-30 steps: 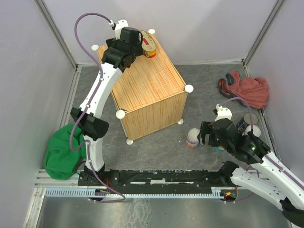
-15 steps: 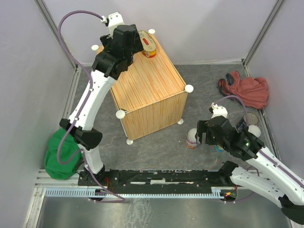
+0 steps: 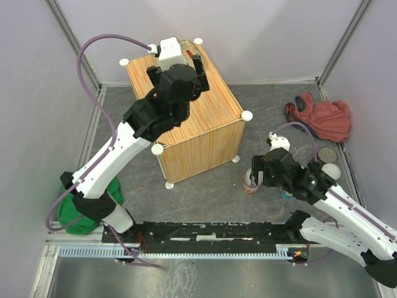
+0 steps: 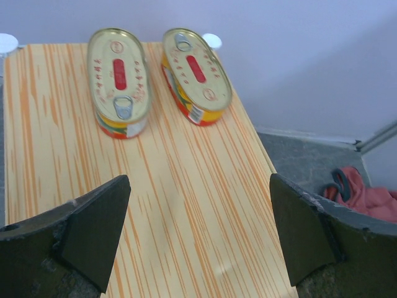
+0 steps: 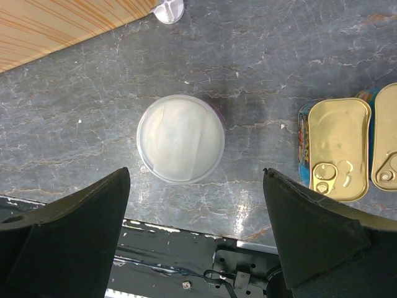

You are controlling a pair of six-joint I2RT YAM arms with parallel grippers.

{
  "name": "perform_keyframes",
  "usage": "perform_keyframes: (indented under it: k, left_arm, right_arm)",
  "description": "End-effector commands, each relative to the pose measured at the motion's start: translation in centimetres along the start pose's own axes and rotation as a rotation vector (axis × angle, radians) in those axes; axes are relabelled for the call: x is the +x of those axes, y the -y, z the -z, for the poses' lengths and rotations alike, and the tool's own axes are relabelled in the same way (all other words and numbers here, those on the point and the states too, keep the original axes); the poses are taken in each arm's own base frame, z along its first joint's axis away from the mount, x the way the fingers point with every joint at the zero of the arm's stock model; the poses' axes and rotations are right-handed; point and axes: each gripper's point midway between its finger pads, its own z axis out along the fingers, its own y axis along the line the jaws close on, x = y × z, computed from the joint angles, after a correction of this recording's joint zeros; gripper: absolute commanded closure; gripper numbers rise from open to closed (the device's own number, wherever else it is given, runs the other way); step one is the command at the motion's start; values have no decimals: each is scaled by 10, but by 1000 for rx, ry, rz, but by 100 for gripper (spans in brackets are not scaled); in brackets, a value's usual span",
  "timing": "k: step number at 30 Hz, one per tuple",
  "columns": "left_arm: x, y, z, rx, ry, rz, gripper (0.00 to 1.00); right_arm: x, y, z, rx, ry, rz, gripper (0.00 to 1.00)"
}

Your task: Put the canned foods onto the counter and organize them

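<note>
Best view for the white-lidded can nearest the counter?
Right wrist: the white-lidded can shows whole, lid up, centred below the open right pincer. Top external shows only part of it, behind that pincer. Left wrist misses it.

Top camera: the left arm [image 3: 133,133] hangs right over the far end of the surface [image 3: 205,124], so the oval cans [image 3: 186,42] there are just a gold sliver. Right of the surface, the right arm [image 3: 322,186] covers most of the white-lidded can [image 3: 249,184] and nearly all of the rectangular tins [image 3: 286,194]. In the right wrist view, the farther tin [image 5: 386,162] from the surface gets chopped by the frame edge. Left of the surface, the green cloth [image 3: 65,217] is half hidden behind the arm.
</note>
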Motion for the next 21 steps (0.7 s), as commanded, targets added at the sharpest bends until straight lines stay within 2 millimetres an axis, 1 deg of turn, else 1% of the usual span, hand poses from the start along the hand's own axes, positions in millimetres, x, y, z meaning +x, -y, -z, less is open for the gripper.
perform_keyframes:
  k: [1, 5, 7, 10, 15, 21]
  left_arm:
    - [-20, 3, 32, 19, 68, 53, 1]
    - [-1, 13, 54, 62, 36, 36, 1]
    - [11, 16, 64, 74, 21, 28, 1]
    - [23, 18, 77, 96, 2, 27, 1]
    - [31, 22, 94, 122, -16, 19, 1]
    - [43, 27, 106, 149, -46, 11, 1]
  right_arm:
    - [-3, -8, -6, -22, 6, 3, 4]
    - [1, -9, -14, -12, -11, 10, 2]
    - [2, -9, -17, -7, -17, 12, 2]
    - [2, -10, -20, -6, -18, 10, 2]
    - [6, -12, -28, 2, -24, 2, 2]
    - [12, -12, -38, 14, -33, -6, 2]
